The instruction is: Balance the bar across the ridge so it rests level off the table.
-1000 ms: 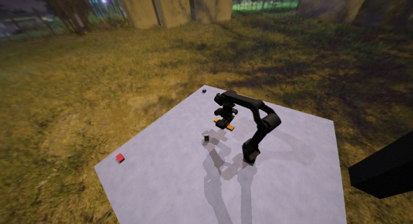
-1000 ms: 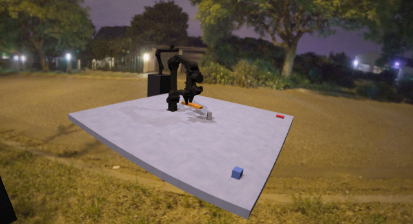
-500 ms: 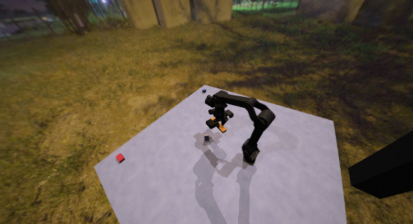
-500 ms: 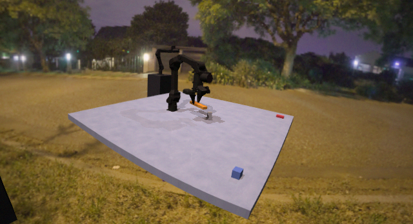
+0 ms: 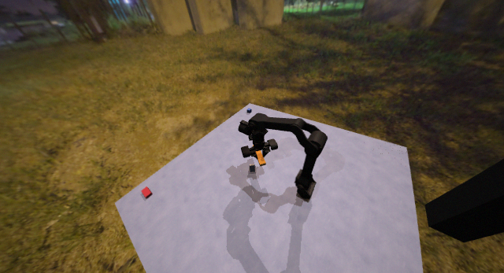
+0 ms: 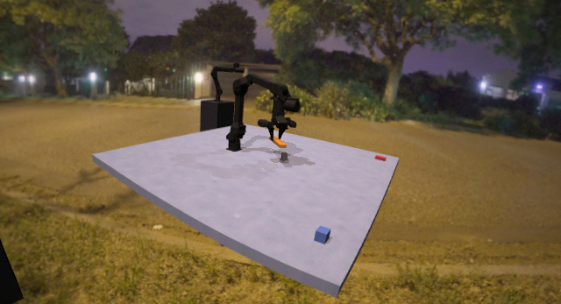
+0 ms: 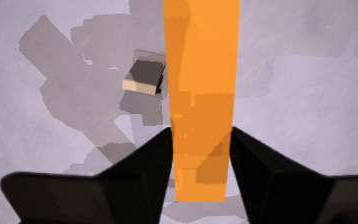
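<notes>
Top view puts the flat grey table [image 5: 354, 210] in the lower middle of the frame, with a small red block [image 5: 146, 192] near its left corner and a small blue cube [image 5: 249, 110] at its far corner, both well apart from the black robot arm [image 5: 311, 147]. A black box [image 5: 468, 214] sits off the table at the right edge. The arm's hand [image 5: 259, 150] is closed on the long orange bar [image 5: 260, 157], which hangs clear above the table. Just below it in the frame stands the small dark ridge block [image 5: 252, 168], apart from the bar.

Exterior view shows the gap in height that the top view hides: the bar [image 6: 279, 142] is tilted and held above the ridge block [image 6: 284, 156], not touching it. A second dark arm on a black pedestal [image 6: 216, 113] stands behind the table.

Wrist view alone shows the grip: two black fingers press the bar's [image 7: 202, 90] sides near its lower end, and the ridge block [image 7: 144, 77] lies left of the bar, partly covered by it.
</notes>
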### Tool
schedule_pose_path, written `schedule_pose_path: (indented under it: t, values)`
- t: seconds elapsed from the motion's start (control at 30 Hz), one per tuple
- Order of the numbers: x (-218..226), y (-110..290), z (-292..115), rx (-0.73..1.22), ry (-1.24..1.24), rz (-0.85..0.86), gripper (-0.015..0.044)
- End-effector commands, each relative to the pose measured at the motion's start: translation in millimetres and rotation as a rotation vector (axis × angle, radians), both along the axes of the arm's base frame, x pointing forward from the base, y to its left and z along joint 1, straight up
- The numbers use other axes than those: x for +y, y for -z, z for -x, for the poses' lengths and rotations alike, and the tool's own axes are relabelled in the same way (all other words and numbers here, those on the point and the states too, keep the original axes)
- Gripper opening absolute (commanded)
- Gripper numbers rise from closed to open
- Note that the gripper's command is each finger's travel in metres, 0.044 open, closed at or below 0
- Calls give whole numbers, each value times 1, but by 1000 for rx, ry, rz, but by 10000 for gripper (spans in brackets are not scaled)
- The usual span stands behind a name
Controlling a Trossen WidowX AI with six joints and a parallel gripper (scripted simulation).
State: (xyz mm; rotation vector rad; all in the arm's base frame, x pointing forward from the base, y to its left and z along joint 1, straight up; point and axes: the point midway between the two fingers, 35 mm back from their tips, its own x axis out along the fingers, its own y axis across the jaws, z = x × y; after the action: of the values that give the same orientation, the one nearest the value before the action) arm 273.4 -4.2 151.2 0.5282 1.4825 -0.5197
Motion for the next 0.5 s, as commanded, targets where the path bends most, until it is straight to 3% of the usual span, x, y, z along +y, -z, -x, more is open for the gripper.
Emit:
schedule_pose_path:
  t: [0.0,0.47]
  values:
    - [13,-2,-7,-4,71,-5,0]
    - [52,-2,-23,-5,243,-14,0]
